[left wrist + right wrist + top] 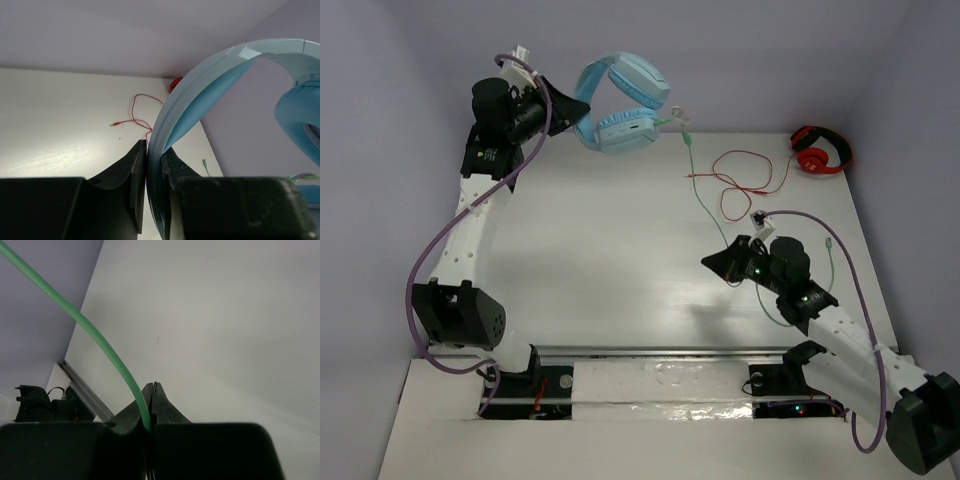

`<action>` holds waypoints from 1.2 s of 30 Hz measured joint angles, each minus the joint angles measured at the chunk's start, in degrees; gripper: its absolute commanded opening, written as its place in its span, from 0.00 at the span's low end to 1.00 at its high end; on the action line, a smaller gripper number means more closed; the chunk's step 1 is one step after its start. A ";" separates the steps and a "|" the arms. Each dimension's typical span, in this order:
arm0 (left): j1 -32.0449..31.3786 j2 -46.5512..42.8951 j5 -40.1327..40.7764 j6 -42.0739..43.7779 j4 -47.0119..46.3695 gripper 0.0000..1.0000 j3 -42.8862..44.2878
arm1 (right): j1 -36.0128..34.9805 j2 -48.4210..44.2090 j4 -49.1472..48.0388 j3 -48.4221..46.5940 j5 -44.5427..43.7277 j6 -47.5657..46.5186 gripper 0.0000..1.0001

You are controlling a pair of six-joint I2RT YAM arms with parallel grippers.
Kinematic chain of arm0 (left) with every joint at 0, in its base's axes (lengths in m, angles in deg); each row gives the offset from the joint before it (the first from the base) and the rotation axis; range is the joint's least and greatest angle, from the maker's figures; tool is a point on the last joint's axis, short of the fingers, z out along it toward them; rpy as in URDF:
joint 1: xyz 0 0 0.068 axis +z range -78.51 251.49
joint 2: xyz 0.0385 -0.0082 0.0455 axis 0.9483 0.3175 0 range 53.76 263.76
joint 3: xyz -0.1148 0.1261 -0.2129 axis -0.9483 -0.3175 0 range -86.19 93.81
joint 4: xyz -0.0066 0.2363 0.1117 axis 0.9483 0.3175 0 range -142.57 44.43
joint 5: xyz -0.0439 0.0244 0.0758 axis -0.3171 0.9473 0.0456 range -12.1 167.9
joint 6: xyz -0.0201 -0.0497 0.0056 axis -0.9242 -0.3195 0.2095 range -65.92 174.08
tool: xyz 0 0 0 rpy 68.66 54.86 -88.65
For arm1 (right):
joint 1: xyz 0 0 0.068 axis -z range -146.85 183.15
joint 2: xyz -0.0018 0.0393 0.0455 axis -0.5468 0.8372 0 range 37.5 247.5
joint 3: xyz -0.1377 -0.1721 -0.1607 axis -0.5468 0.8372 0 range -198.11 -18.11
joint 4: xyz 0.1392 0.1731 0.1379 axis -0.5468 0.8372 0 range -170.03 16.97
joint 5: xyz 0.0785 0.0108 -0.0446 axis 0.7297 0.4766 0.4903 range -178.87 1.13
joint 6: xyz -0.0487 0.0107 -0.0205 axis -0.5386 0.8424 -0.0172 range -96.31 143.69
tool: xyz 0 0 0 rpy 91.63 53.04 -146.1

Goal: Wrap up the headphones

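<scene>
The left gripper [582,105] is clamping the band of the light blue headphones [625,110], raising them at the white table's [590,260] far edge against pale lilac walls [750,50]. The right gripper [712,262] is pinching their thin green cable [703,200], which is trailing across the glossy tabletop beside red headphones [820,152]

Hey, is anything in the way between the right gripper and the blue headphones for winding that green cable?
Nothing solid. The left gripper holds the headphones up by the band; the right gripper pinches the green cable. Only the red cable lies on the table close beside the green one and might snag.
</scene>
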State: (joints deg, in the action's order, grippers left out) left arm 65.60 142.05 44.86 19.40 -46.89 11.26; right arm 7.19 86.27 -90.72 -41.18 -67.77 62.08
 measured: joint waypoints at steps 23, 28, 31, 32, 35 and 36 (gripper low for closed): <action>-11.02 -13.97 26.05 -8.52 -15.63 0.00 -35.19 | -30.75 18.88 27.39 -30.95 -27.43 -8.13 0.00; -15.50 -16.74 36.98 -5.22 -15.76 0.00 -38.25 | -36.30 20.65 35.95 -38.69 -34.01 -10.49 0.00; -18.27 -18.12 41.38 -2.27 -13.46 0.00 -40.81 | -36.54 20.24 40.52 -42.77 -36.63 -11.89 0.00; -19.28 -18.29 42.80 -1.29 -12.52 0.00 -41.51 | -36.48 20.15 42.27 -44.09 -37.27 -12.39 0.00; -21.68 -18.95 45.40 1.03 -10.62 0.00 -44.61 | -36.37 19.80 46.53 -46.99 -37.24 -14.36 0.00; -22.36 -19.06 45.86 1.68 -9.49 0.00 -45.53 | -36.39 19.56 47.17 -47.78 -37.22 -14.73 0.00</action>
State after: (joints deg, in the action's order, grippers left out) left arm 43.24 123.00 90.72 21.08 -56.38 -34.27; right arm -29.20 105.83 -43.56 -88.96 -104.99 47.35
